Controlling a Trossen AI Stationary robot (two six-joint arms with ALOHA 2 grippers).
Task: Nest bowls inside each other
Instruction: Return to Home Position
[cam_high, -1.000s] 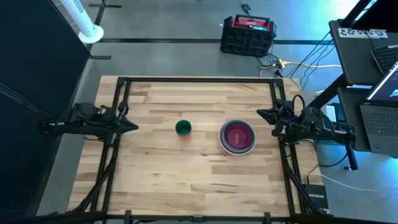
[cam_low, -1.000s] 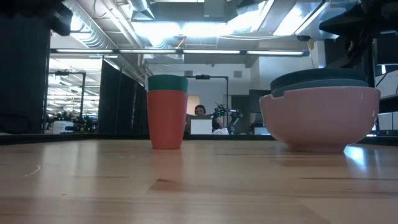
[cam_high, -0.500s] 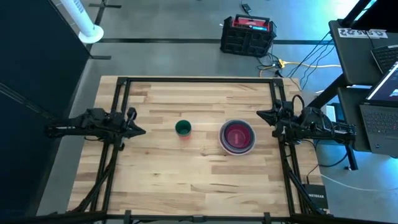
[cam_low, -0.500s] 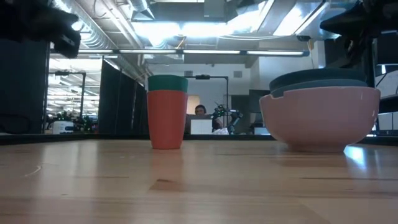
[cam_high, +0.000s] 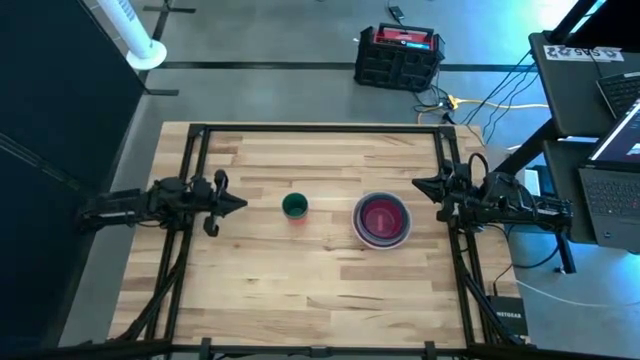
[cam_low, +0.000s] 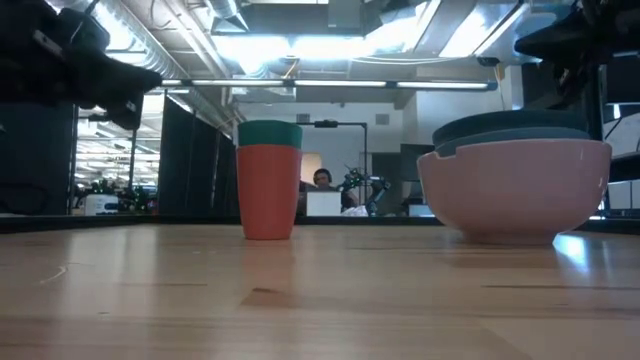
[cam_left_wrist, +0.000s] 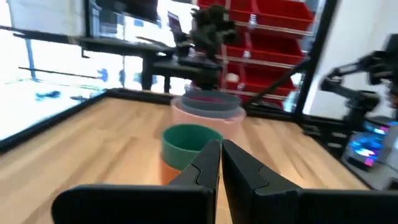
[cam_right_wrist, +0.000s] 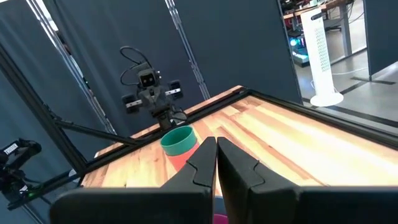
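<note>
Jaws together on both, the right arm idling at the desk edge, the left arm is pointing at the stacked cups, where drifting forward is risking toppling them.

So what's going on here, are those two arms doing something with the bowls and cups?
Nothing is being held right now. The bowls sit nested in one stack on the table, with the magenta one innermost. A green cup stands inside an orange cup beside them, on the left arm's side. The left gripper hovers near the cups, shut and empty. The right gripper waits by the bowls, also shut and empty. The nesting looks finished.
</note>
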